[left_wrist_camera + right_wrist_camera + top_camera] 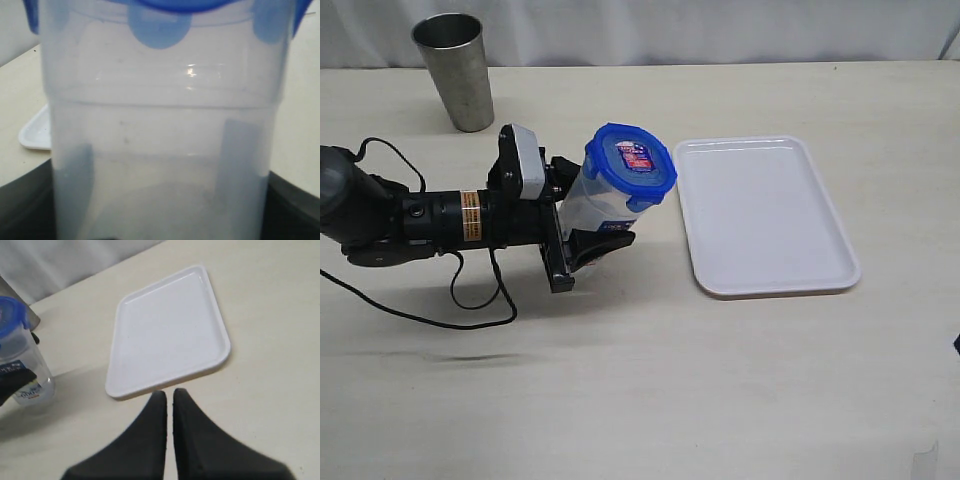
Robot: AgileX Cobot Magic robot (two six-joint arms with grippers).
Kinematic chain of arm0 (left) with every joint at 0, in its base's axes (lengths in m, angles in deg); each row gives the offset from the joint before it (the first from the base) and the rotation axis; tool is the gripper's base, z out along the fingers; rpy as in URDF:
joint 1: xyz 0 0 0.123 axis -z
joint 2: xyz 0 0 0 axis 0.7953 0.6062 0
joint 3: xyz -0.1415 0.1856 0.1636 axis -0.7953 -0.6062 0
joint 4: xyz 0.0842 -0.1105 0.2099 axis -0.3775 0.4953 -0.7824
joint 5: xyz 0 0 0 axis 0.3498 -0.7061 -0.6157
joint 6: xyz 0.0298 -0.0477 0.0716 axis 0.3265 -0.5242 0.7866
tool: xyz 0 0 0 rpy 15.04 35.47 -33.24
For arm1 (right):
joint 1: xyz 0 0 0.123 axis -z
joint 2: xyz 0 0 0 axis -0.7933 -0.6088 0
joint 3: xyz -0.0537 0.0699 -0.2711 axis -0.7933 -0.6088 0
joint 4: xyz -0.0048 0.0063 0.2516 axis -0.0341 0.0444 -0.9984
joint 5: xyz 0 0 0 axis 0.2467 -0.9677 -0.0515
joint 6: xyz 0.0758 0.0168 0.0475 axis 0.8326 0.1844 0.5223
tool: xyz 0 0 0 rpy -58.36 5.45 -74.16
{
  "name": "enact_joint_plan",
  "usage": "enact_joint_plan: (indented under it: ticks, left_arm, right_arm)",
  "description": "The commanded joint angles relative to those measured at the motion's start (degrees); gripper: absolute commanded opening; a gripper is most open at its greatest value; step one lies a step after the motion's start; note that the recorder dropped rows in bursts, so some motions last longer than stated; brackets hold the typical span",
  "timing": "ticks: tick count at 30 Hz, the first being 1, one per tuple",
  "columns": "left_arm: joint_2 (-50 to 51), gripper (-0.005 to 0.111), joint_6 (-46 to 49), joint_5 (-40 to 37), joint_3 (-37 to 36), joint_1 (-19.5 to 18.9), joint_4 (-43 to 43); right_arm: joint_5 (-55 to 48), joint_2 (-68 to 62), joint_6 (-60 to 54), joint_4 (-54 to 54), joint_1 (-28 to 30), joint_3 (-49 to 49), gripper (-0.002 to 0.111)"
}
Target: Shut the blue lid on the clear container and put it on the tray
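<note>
The clear container (586,203) is just left of the tray (765,215), with the blue lid (630,165) sitting on its top. My left gripper (582,210) reaches in from the left and is shut on the container's lower body. In the left wrist view the container (165,130) fills the frame, a lid flap (159,30) hangs over its rim, and a dark finger (240,155) shows through the wall. My right gripper (169,396) is shut on nothing, hovering near a corner of the tray (167,330); it is out of the exterior view.
A grey metal cup (455,70) stands at the back left. The left arm's black cable (470,300) loops on the table in front of the arm. The tray holds nothing. A pale cloth runs along the table's far edge.
</note>
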Motion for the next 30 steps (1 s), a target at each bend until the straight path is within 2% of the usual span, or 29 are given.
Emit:
enact_joint_plan:
  ticks: [1,7,23,28,30]
  left_arm:
    - [-0.58,0.0,-0.13,2.86,0.15,-0.02,0.57]
    - [-0.58,0.0,-0.13,2.86,0.15,-0.02,0.57]
    - [-0.58,0.0,-0.13,2.86,0.15,-0.02,0.57]
    - [-0.58,0.0,-0.13,2.86,0.15,-0.02,0.7]
    - [-0.58,0.0,-0.13,2.86,0.15,-0.02,0.7]
  right_arm:
    - [1.66,0.22,0.26,0.69,0.26,-2.5,0.005]
    - [7.63,0.22,0.26,0.69,0.26,-3.23,0.005]
    - [8.18,0.22,0.26,0.25,0.26,-3.23,0.005]
    - [16.7,0.22,0.14,0.77,0.26,-3.23,0.005]
    - [20.7,0.22,0.14,4.05,0.14,-3.23,0.005]
